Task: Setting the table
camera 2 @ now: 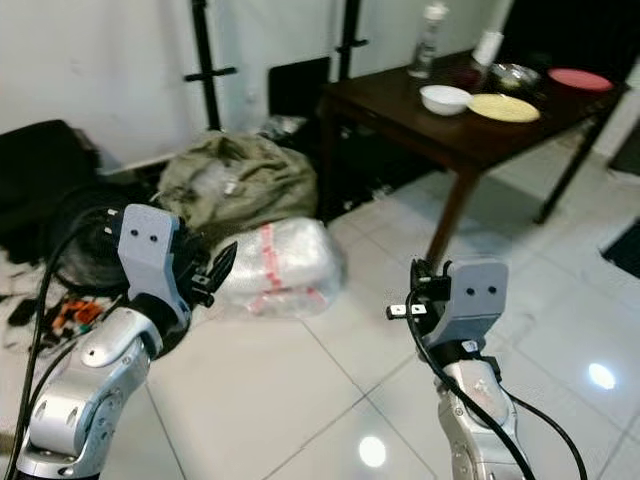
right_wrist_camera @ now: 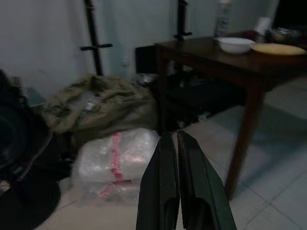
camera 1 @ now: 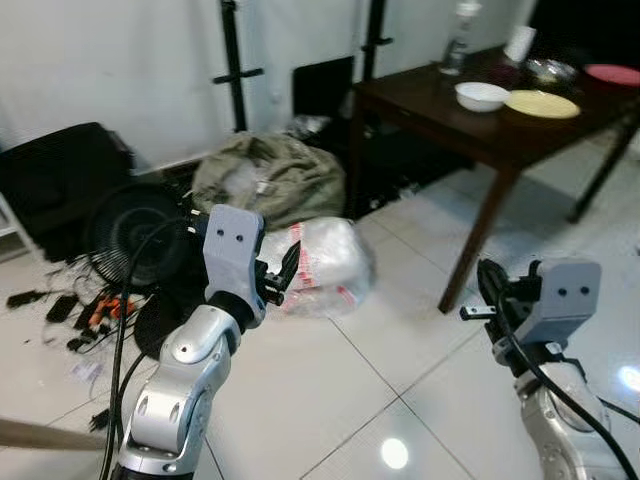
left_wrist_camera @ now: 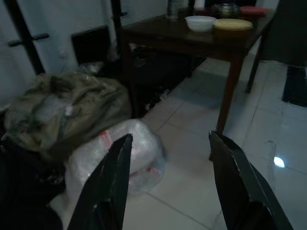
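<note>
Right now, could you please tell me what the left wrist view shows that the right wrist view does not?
Left wrist view: the left fingers spread open, a red plate and a dark mat. Right wrist view: the right fingers shut together. Both: the table, white bowl, yellow plate, green bag and wrapped bundle.
</note>
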### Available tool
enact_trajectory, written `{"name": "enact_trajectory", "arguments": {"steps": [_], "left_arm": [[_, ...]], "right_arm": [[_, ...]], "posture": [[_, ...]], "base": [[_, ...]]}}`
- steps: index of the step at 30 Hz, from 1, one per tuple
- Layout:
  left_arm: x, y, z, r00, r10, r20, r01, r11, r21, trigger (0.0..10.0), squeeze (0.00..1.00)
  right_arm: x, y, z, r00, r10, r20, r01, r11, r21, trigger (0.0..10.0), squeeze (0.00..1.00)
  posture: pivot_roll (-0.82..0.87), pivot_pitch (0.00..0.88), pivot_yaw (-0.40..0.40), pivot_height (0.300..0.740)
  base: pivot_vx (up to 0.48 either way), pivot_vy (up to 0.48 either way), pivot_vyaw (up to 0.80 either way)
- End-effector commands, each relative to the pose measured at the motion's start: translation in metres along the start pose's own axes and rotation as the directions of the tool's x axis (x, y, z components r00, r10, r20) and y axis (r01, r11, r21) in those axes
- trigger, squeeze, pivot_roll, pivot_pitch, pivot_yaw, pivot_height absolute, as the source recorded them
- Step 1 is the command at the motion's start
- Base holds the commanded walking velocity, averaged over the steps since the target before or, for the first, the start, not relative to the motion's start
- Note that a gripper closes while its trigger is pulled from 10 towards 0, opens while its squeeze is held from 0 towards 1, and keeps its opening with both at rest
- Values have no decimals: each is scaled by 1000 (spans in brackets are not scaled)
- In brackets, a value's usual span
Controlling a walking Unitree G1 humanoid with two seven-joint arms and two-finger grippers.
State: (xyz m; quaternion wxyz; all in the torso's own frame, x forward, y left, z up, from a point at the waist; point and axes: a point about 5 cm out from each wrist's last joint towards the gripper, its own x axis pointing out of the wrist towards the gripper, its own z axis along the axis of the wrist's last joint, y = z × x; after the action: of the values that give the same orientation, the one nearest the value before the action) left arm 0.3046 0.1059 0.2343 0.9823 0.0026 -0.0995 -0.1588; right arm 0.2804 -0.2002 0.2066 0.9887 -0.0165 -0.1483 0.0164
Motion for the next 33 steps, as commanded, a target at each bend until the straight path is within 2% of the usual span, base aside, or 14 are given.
{"name": "enact_trajectory", "arguments": {"steps": [1,18,33], "left_arm": [[0,-2,-4,1000,-2,-9,2,1000,-6,10000,0],[4,6,-8,1000,11,-18,-11,1000,-21,10000,0],[9,5,-8,1000,-4,-11,3,1000,-28,10000,0]], "right_arm": [[-2,-4,-1,1000,-13,-9,13,1000,-1,10000,0],[-1,-7,2,1000,-14,-10,14,1000,-11,10000,0],[-2,-7,2,1000,-17,-11,17,1000,-11,10000,0]], "posture": [[-24,92,100,740],[-39,88,93,740],[-51,85,100,740]], "base": [[0,0,-781],[0,0,-781],[0,0,-781]]}}
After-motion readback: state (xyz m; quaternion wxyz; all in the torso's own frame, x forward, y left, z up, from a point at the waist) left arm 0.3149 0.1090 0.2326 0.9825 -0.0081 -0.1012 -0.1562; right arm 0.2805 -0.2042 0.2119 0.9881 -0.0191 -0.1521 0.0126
